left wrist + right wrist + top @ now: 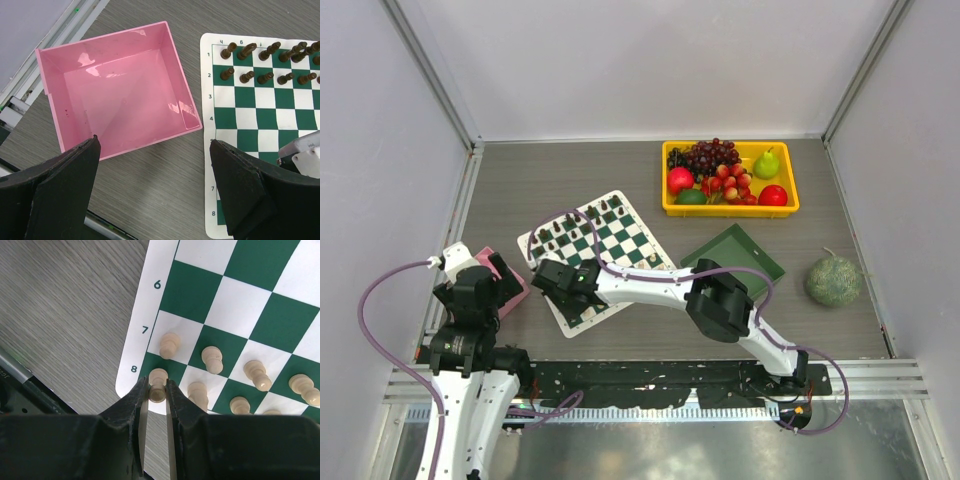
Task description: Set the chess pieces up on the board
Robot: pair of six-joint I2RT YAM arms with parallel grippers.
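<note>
- Right pincer [157,386] pinching cream chess piece [158,375] at corner of board [235,300], cream pawns [212,360] crowding beside.
- Left pincer [155,187] hanging spread near pink box [120,85].
- Dark pieces [248,50] lining far rows.

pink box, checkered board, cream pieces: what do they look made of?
Square pink box: glossy moulded plastic, judging by the sharp glare patches. Green-and-white checkered board: thin printed mat, probably vinyl, matte, lying flat with a rounded corner. Small cream chess pieces: smooth with a faint sheen; plastic or pale wood, can't tell which.
</note>
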